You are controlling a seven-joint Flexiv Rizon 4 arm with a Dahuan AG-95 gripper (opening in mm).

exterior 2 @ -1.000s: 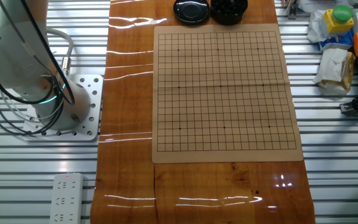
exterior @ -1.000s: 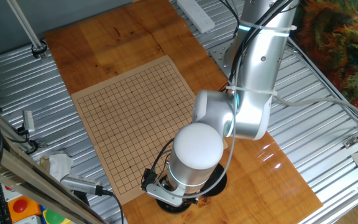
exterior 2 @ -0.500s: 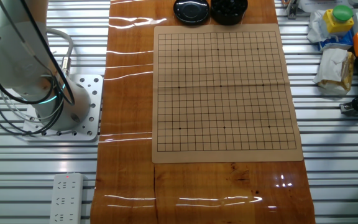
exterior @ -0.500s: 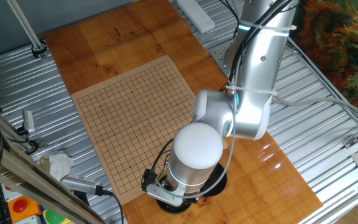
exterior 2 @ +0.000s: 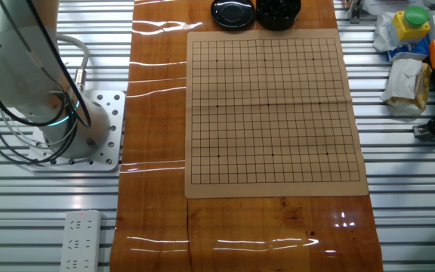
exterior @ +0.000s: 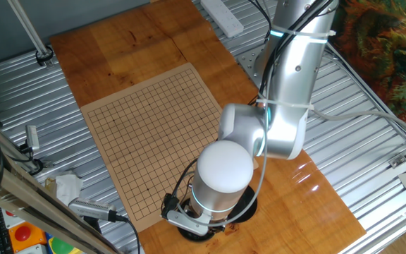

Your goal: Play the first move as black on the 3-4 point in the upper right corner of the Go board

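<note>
The board [exterior: 150, 137] lies flat on the orange-brown tabletop, and no stone shows on its grid in either view [exterior 2: 270, 109]. A black bowl [exterior 2: 278, 10] with dark glossy black stones stands just past the board's far edge, next to a round black lid [exterior 2: 232, 12]. My gripper [exterior: 189, 221] hangs under the arm's wrist over that spot. Only a grey part of it shows below the white wrist cap [exterior: 224, 173], and its fingers are hidden. In the other fixed view the gripper is out of frame.
The arm's base plate [exterior 2: 78, 128] stands left of the wooden top, with a white power strip [exterior 2: 80, 240] near it. Bags, a coloured toy and cables [exterior 2: 418, 45] crowd the slatted metal table beside the board. A metal pole [exterior: 30, 32] rises at the far corner.
</note>
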